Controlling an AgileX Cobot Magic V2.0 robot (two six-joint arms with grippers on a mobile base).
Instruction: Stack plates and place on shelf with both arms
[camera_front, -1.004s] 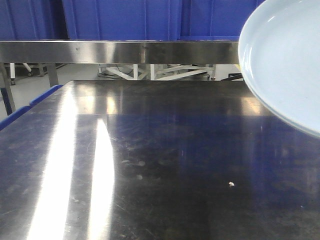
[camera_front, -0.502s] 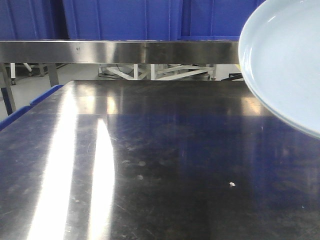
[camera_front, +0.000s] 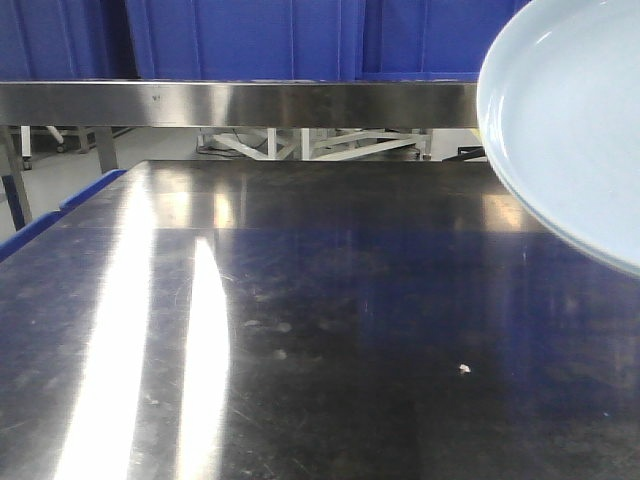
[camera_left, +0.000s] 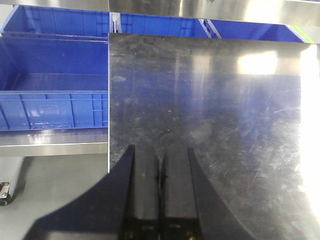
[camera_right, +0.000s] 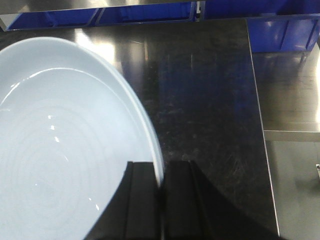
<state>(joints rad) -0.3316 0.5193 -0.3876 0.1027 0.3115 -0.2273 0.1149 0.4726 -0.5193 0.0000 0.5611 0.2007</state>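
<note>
One plate (camera_right: 60, 140) I'm pinching by its rim in right claw (camera_right: 161, 172) | left claw (camera_left: 160, 152) clenched, hovering just inside desk (camera_left: 225, 125) edge.

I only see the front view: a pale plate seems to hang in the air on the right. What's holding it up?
Observer: The right gripper pinches the plate's rim between its two fingers.
Operator: And the other arm?
Observer: The left gripper is shut and empty, above the table near its left edge.
Operator: What's past that edge?
Observer: Open blue bins, off the table's left side.
</note>
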